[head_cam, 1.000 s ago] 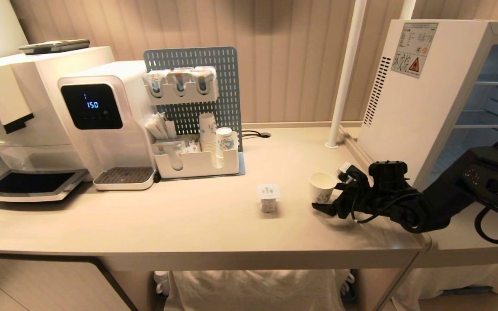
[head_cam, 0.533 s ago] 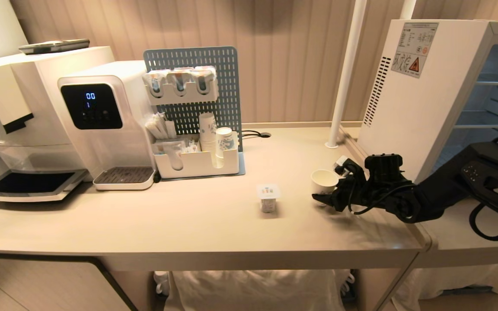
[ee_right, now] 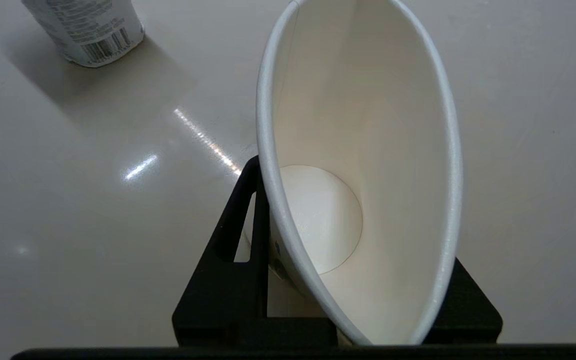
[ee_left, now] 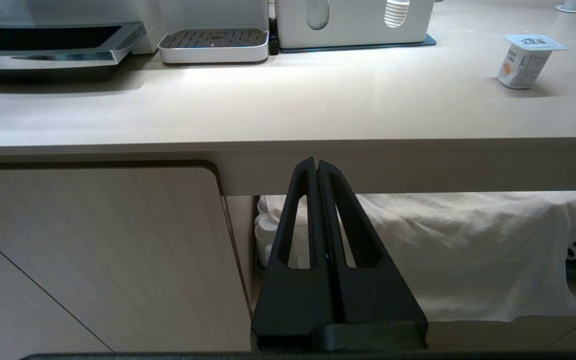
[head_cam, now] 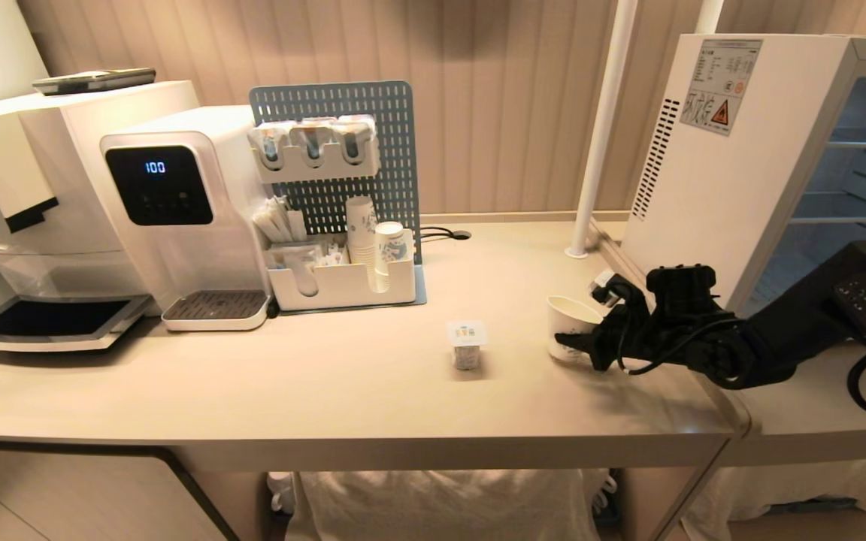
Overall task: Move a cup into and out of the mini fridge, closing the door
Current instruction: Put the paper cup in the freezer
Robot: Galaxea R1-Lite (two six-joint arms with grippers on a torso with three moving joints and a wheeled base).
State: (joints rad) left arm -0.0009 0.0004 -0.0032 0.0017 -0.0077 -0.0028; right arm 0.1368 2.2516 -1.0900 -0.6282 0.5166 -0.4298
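Note:
The white paper cup (head_cam: 567,314) stands on the counter (head_cam: 328,376) just left of the mini fridge (head_cam: 711,173). My right gripper (head_cam: 583,319) reaches in from the right and is shut on the cup. In the right wrist view the cup (ee_right: 368,125) is squeezed to an oval between the fingers (ee_right: 233,280), and it is empty. The fridge stands open, with its wire shelves (head_cam: 854,203) showing. The door is out of view. My left gripper (ee_left: 316,167) is parked shut below the counter's front edge.
A small foil-lidded pot (head_cam: 466,342) stands on the counter just left of the cup. Further left are a water dispenser (head_cam: 170,203) and an organiser (head_cam: 343,282) with stacked cups. A white pole (head_cam: 600,135) rises beside the fridge.
My right gripper's fingers have closed from wide open onto the cup and squashed its rim. The cup has shifted slightly. The left arm has kept still.

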